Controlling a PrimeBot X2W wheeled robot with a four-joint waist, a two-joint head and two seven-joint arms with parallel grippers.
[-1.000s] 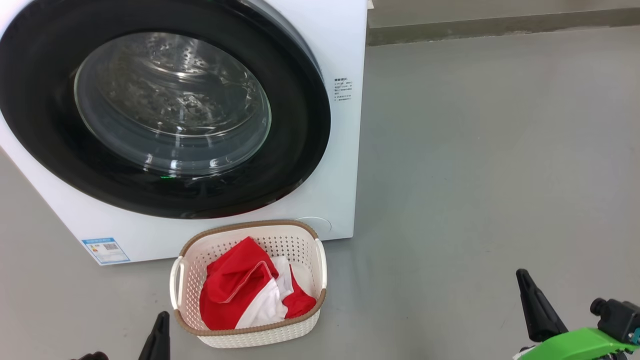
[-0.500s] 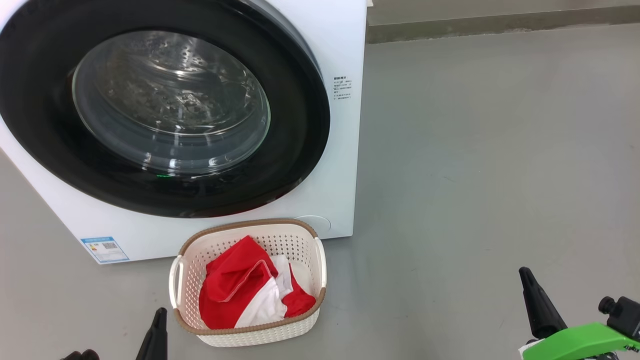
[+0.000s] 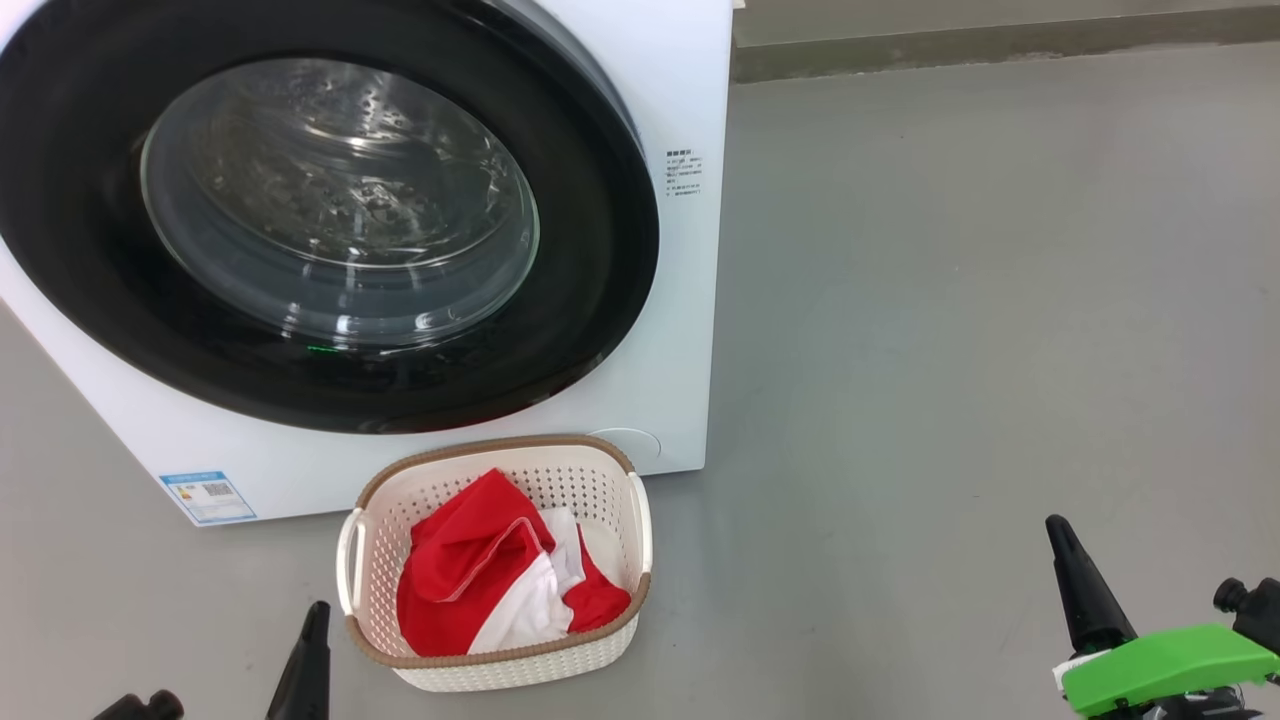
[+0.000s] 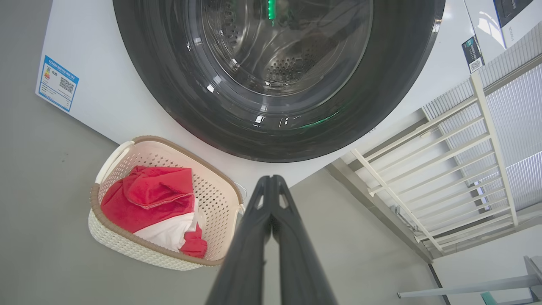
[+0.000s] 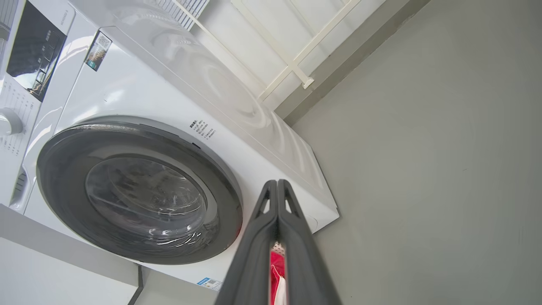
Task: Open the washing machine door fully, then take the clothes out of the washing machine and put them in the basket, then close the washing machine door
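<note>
Head view, near to far.

- Left jaws at 7 o'clock, low in frame: both dark fingers (image 4: 254, 237) pressed together, clenched on nothing. They sit just beside the basket (image 3: 490, 443), apart from it.
- Right jaws at 4 o'clock over bare floor (image 3: 950, 350), well apart from everything. Fingers (image 5: 296, 237) are pressed flat together, nothing gripped. A green fitting (image 3: 1160, 665) sits behind them.
- The basket stands on the floor at 6 o'clock from the washing machine door (image 3: 600, 250), near the foot of the washing machine (image 3: 680, 300). The clothes (image 3: 470, 570) lie inside in a red and white heap, below the rim.
- The door's black rim looks flush with the white front. Blue sticker (image 3: 207, 497) at 8 o'clock on the cabinet.

Step in hand, as I judge it: the closing, which looks done or nearly so. To finish well, confirm the latch. If it needs a push, press the clenched fingertips on the black rim, never the glass bowl, square to the front and on the side away from the hinge. Keep both arms clear of the basket handles.

Hard to make out:
- Hinge and latch sides are not readable.
- I cannot tell whether the catch has engaged.
- Reflections cloud the glass. I see steel drum and no red, but the drum floor is partly hidden.
- The door's top and left arc is cut off.
- Only the tips of both jaws show here.
</note>
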